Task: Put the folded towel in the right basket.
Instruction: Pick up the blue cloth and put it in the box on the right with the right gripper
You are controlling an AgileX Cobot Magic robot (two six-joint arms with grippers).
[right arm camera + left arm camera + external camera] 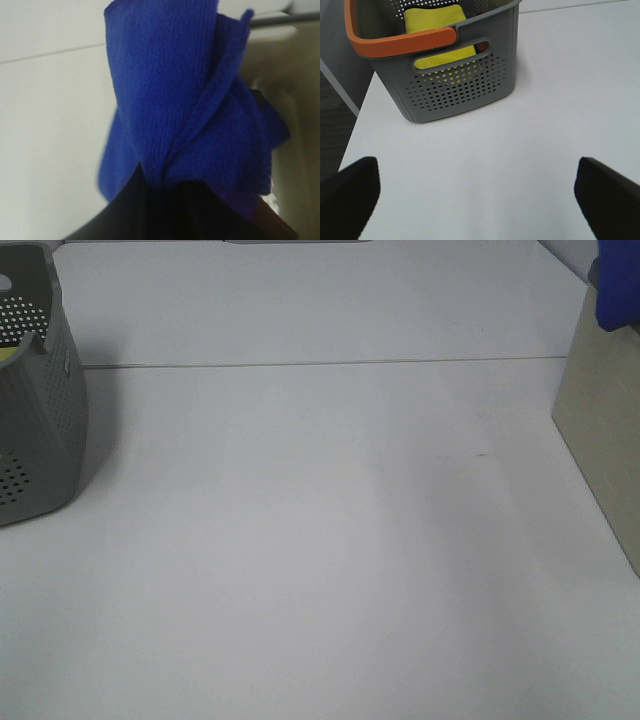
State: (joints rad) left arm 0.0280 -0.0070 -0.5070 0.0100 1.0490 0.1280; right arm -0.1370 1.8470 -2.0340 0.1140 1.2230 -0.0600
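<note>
The folded blue towel [175, 100] hangs bunched from my right gripper [165, 186], whose dark jaws are shut on its lower edge. In the high view the towel [617, 285] shows at the top right corner, just above the rim of the beige right basket [600, 430]; the gripper itself is out of that view. The basket's pale wall [300, 100] lies right behind the towel in the right wrist view. My left gripper [477, 192] is open and empty above the white table, its dark fingers [350, 192] wide apart, in front of the grey basket.
A grey perforated basket [35, 420] with an orange handle [400, 44] stands at the table's left edge and holds a yellow towel [437, 22]. The white table [320, 540] stretches between the two baskets; its left edge [357, 125] drops to a dark floor.
</note>
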